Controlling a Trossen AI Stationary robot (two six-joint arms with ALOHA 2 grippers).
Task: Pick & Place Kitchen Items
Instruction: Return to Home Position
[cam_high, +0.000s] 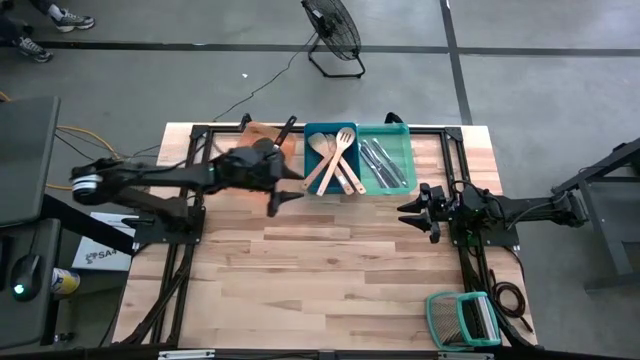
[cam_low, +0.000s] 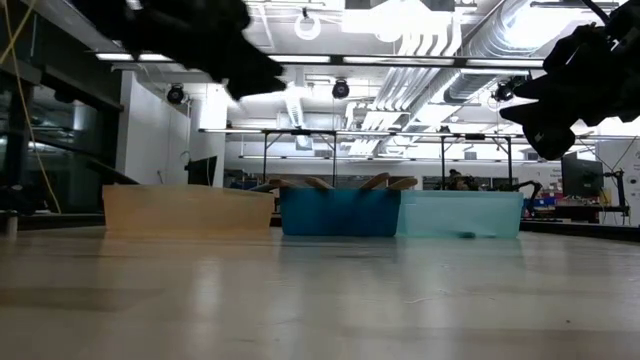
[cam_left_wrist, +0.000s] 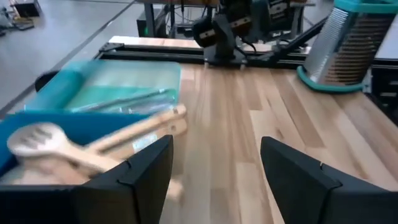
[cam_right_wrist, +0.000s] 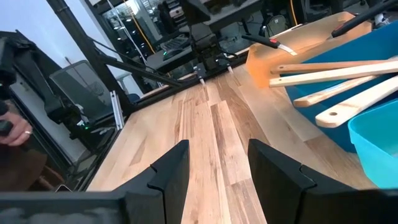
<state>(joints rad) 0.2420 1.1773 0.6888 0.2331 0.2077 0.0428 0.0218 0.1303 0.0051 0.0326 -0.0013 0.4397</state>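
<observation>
Three trays stand side by side at the table's far edge. The blue tray (cam_high: 322, 134) holds pale wooden spoons and spatulas (cam_high: 335, 160), whose handles (cam_right_wrist: 336, 81) rest on its rim. The teal tray (cam_high: 400, 135) holds silver cutlery (cam_high: 380, 162). A black spatula (cam_high: 287, 130) leans out of the orange tray (cam_high: 262, 132). My left gripper (cam_high: 288, 190) hangs open above the table just left of the blue tray, with nothing between its fingers (cam_left_wrist: 214, 168). My right gripper (cam_high: 410, 212) waits open and empty near the table's right side (cam_right_wrist: 217, 165).
A green-framed grater (cam_high: 462, 318) stands at the near right corner. Black frame rails (cam_high: 180, 290) run along the table's left and right sides. Bare wood (cam_high: 330, 270) fills the middle and near part. A person's hand (cam_right_wrist: 9, 130) shows beyond the table's near edge.
</observation>
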